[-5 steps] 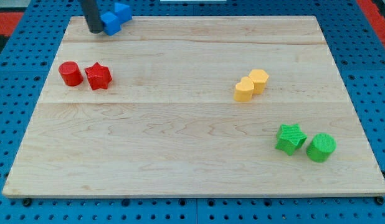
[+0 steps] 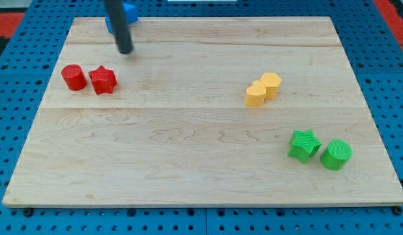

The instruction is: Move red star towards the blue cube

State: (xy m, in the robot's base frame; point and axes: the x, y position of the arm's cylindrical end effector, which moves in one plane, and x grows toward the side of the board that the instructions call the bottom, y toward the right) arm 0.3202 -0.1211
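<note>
While poised above the red star (image 2: 103,79), tip (image 2: 126,49) needed rounding beneath, then pushing toward blue cube (image 2: 128,11); no gripper fitted.

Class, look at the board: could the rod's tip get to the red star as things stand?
Probably yes. My tip sits above the red star, toward the view's top, with only bare board between them; the red cylinder lies on the star's far side.

On the wooden board (image 2: 188,150), we find the red star (image 2: 103,79) at the left, close beside the red cylinder (image 2: 74,77) on its left. Beyond them, at the far left edge, sits the blue cube (image 2: 128,12), with my tip (image 2: 126,50) just nearer than it. The yellow heart (image 2: 255,94) and yellow hexagonal block (image 2: 271,84) touch right of centre. Near right, the green star (image 2: 304,144) lies beside the green cylinder (image 2: 336,155).
</note>
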